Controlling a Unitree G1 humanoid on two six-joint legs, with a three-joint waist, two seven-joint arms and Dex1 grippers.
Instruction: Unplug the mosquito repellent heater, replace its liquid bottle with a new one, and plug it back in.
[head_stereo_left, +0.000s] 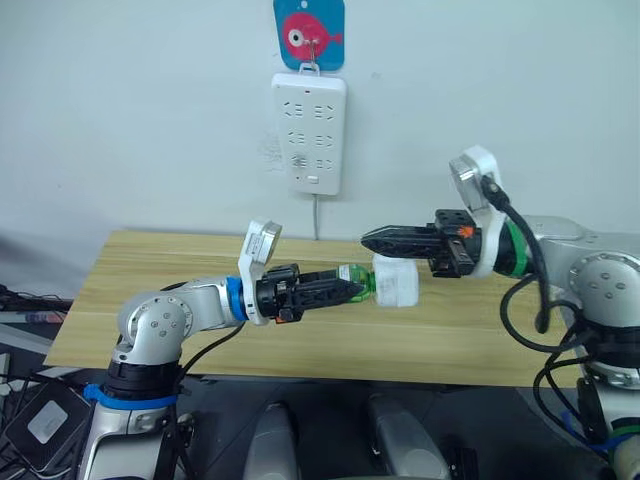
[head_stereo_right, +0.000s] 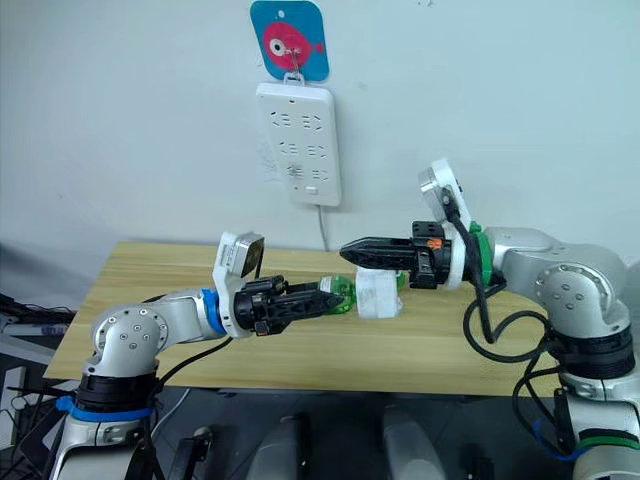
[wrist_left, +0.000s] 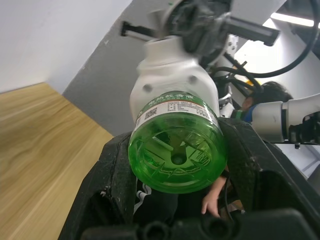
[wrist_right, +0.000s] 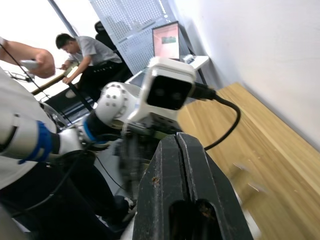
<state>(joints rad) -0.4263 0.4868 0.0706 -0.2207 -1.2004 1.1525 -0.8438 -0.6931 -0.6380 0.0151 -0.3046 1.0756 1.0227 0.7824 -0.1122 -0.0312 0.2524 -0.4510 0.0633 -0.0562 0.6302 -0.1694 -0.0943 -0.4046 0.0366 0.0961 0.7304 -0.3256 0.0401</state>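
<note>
- Mosquito repellent heater (head_stereo_left: 397, 283): unplugged, held in the air over the wooden bench (head_stereo_left: 150, 300), between my two arms, well below the wall power strip (head_stereo_left: 309, 132). I count the unplugging as done.
- Green liquid bottle (head_stereo_left: 357, 281): seated in the heater's left end, its base clamped between the fingers of my left end effector (head_stereo_left: 340, 287). I judge the swap to be in progress; I cannot tell whether this is the old bottle or the new one, nor whether it is going in or coming out.
- Right end effector (head_stereo_left: 378, 238): fingers pressed together, tips lying across the top of the heater. The head views suggest it is not gripping the heater, but I cannot confirm what supports the unit.
- Remaining: finishing the bottle change as needed, then plugging in again.
- Hard to make out: the heater's plug pins; any second bottle on the bench.
- People (wrist_right: 82, 52) in the background of the right wrist view.
</note>
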